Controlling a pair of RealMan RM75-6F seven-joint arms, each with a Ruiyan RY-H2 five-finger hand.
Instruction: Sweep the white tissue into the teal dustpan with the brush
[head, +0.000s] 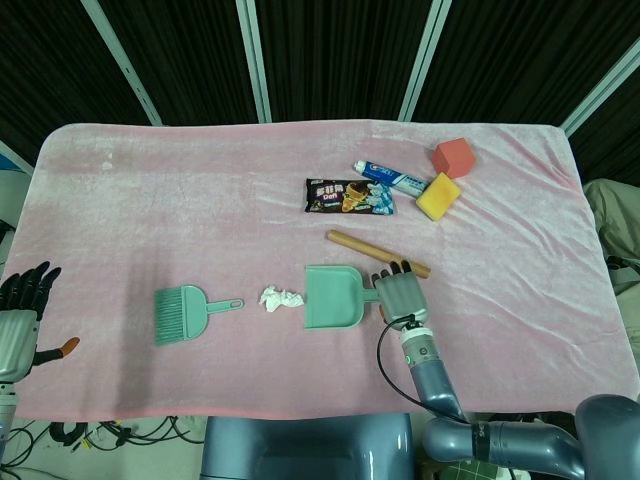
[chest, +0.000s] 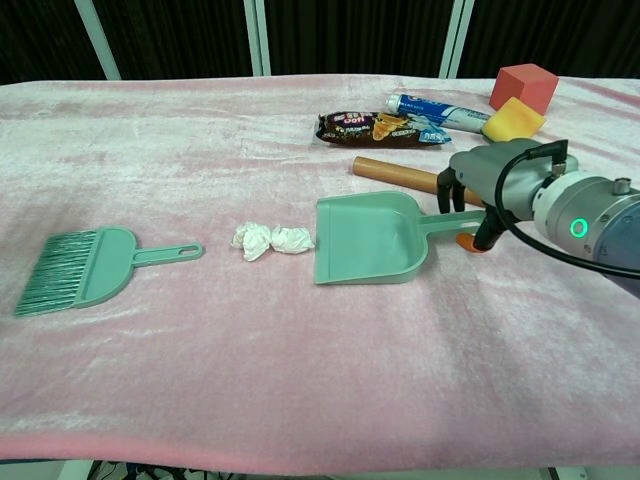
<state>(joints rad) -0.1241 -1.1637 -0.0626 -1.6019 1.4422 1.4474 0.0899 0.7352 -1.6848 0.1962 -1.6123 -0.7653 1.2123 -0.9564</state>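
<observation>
The robot's right hand (chest: 478, 185) rests over the handle of the teal dustpan (chest: 370, 240), its dark fingers (chest: 442, 190) curled down around the handle end; whether it truly grips the handle cannot be told. The pan's open mouth faces away from this hand, toward the robot's left. Just beyond that mouth lies the white tissue (chest: 271, 239), crumpled, close to the pan's edge but not inside it. Farther the same way, well apart from the tissue, the teal brush (chest: 82, 266) lies flat with its handle pointing back toward the tissue. Just behind the right hand is a wooden rod (chest: 403, 175), and beyond that a snack packet (chest: 367, 128), a toothpaste tube (chest: 432, 110), a yellow block (chest: 514, 119) and a red block (chest: 524, 84). All sit on a bench covered with pink cloth (chest: 300, 380). The left hand (head: 22, 300) hovers off the bench's near left edge, far from the brush, fingers spread and holding nothing.
</observation>
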